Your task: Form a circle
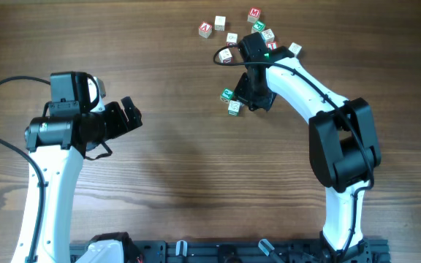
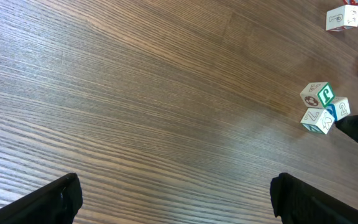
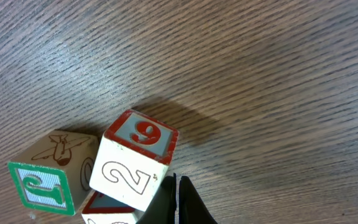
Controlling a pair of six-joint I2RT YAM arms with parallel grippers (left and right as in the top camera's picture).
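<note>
Tool on right (image 3: 176, 190) closed, touching circle (image 3: 132, 163); left tool (image 1: 132, 115) spread wide

This looks like a robotics lab bench to me: my left arm (image 1: 50, 175) and right arm (image 1: 342, 146) are mounted on a black rail (image 1: 196, 253) along the near edge of a wood-grain table (image 1: 196, 183), with toy letter cubes (image 1: 205, 29) scattered far right.

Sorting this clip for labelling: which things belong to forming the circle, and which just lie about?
Job in hand: tight cube group; right gripper, shut, tip beside it.
Lying about: loose scatter of lettered cubes beyond it; left gripper, open, apart from all cubes.
</note>
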